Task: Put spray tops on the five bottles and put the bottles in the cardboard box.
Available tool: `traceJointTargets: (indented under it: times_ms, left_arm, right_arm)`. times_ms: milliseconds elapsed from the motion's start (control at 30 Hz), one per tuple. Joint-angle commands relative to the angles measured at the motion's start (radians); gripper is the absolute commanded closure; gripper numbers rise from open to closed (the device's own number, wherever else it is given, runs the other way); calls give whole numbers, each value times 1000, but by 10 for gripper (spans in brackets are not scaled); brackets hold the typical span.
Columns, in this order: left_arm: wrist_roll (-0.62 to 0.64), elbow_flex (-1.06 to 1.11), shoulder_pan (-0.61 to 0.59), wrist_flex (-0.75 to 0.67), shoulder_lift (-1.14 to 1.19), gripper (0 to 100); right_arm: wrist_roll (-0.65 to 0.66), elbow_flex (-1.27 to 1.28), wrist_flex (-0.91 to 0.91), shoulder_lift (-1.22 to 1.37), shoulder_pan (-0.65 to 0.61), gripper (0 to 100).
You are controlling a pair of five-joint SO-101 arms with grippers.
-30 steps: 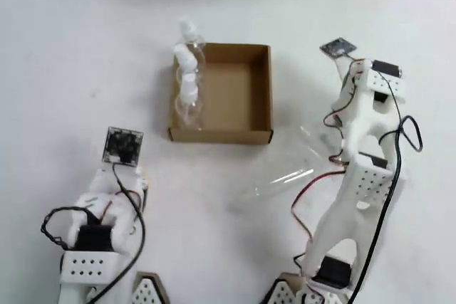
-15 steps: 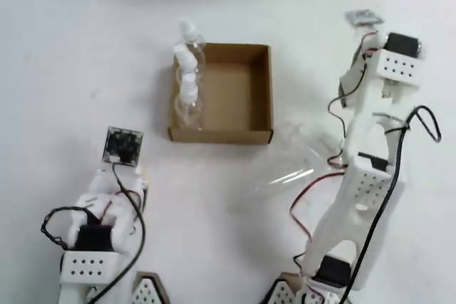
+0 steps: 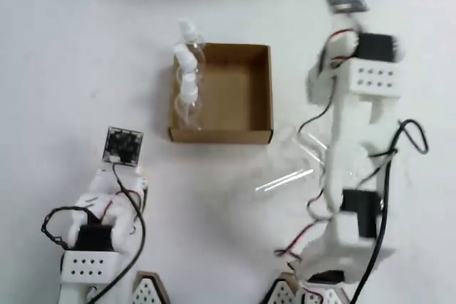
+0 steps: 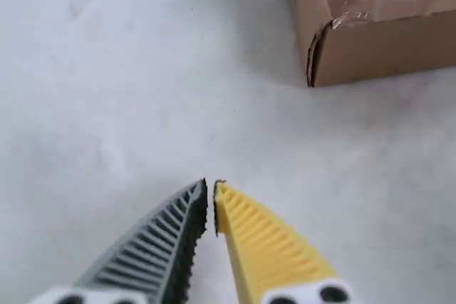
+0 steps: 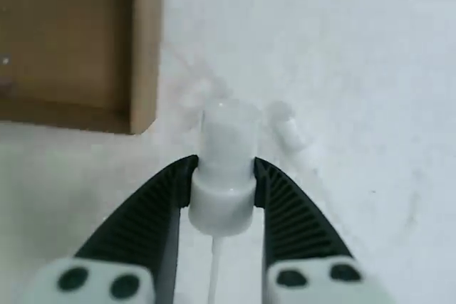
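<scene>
Right gripper [image 5: 223, 167] clamped on a spray top [image 5: 226, 129], nozzle end pointing away from the wrist. Just beyond, a clear bottle [image 3: 296, 158] lies on its side on the table [image 3: 71, 69], between this arm and the cardboard box [image 3: 221, 134]. Long axis looks slanted; neck end unclear. Right arm is the nearer one. Left gripper [image 4: 211, 191] closed, empty, near a box corner. Capped bottles [image 3: 187, 80] line one box wall.

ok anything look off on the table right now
One clear bottle lies on its side on the table, between the cardboard box and the right arm. The right gripper holds a spray top.
</scene>
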Motion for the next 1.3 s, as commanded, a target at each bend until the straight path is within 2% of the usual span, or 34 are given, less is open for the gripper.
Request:
traceJointTargets:
  times_ms: [0, 200, 267, 400, 533, 700, 833, 933, 1133, 1267]
  left_arm:
    - [0, -12, -12, -31, -12, 962]
    - [0, -18, -65, -46, -12, 963]
    - [2, -18, -91, -78, -12, 964]
    - [84, -21, -145, -103, -12, 964]
    - [146, -52, -209, -100, -12, 963]
    - [147, -52, -217, -100, -12, 962]
    - [144, -54, -217, -100, -12, 962]
    - [144, -54, -217, -101, -12, 962]
    - [143, -52, -217, -101, -12, 962]
    - [143, -51, -217, -101, -12, 962]
  right_arm:
    - [-11, 117, 27, -154, -142, 982]
    - [-14, 288, 15, -225, -456, 982]
    - [-63, 336, -15, -223, -552, 982]
    - [-264, 483, -209, -223, -705, 982]
    - [-301, 646, -461, -223, -802, 982]
    - [-301, 789, -727, -223, -820, 975]
    - [-307, 845, -797, -222, -823, 844]
    - [-305, 855, -797, -222, -822, 759]
    - [-299, 835, -760, -260, -777, 765]
    - [-298, 752, -595, -352, -670, 765]
